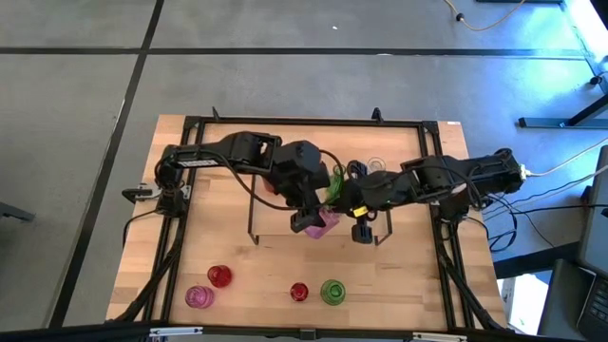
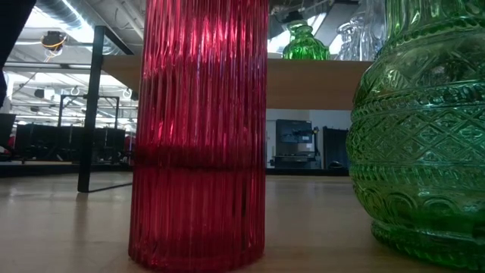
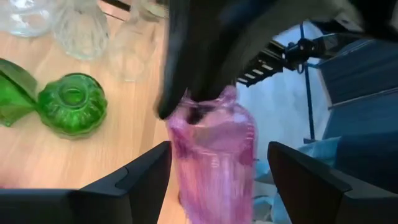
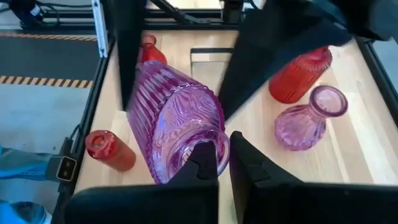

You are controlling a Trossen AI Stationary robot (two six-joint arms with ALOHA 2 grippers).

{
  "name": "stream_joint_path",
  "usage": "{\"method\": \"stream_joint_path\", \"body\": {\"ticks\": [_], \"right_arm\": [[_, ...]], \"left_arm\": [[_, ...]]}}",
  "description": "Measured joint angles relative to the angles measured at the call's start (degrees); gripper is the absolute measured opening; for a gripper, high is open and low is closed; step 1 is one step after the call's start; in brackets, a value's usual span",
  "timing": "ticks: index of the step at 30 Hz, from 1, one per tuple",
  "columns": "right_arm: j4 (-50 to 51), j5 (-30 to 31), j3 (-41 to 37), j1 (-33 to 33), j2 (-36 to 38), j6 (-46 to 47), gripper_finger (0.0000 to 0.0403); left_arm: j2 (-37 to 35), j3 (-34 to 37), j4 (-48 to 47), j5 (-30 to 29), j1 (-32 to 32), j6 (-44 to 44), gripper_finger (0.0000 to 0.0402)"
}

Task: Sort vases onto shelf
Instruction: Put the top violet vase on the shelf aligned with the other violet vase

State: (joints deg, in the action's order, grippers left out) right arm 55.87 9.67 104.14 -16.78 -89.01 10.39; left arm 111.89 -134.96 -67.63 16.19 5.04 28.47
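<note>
Ribbed red vase [image 2: 198, 136] stands unsorted beside shelf [image 1: 275, 204]. Above shelf, right end effector [image 4: 224, 163] pinches pink vase [image 4: 177, 127] rim, apparently handing over; left end effector [image 3: 217, 168] straddles it, wide.

Two black jointed arms [image 1: 237, 152], yellow tags, cables

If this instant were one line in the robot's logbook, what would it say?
right gripper: shut on pink vase rim | left gripper: open around it | shelf: green vase placed

left hand [image 1: 318, 224] spread, right hand [image 1: 362, 231] closed
</note>
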Motion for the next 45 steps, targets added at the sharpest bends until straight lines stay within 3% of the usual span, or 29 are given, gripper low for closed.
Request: {"method": "stream_joint_path", "body": {"ticks": [14,22,32,38,45], "right_arm": [[-1.83,-0.24,0.0,-0.02,-0.07,-0.39,0.0],[-1.65,-2.72,-0.02,-0.02,-0.07,-1.23,0.0],[-1.95,-1.76,-0.04,-0.02,-0.09,-1.41,0.0008],[-2.09,-1.14,-0.07,-0.02,-0.07,-1.44,0.0028],[-2.33,-1.18,0.11,-0.11,0.87,-1.74,0.0039]], "left_arm": [[1.06,-0.02,-1.79,0.46,0.03,-0.07,0.0258],[1.45,-0.02,-2.0,3.84,-0.3,-0.54,0.02],[1.47,-0.04,-2.7,3.89,-0.55,-1.78,0.0198],[1.44,-0.2,-6.19,2.55,-0.52,-2.24,0.0198],[1.63,0.09,-18.63,-0.32,-0.29,-2.31,0.0198]]}}
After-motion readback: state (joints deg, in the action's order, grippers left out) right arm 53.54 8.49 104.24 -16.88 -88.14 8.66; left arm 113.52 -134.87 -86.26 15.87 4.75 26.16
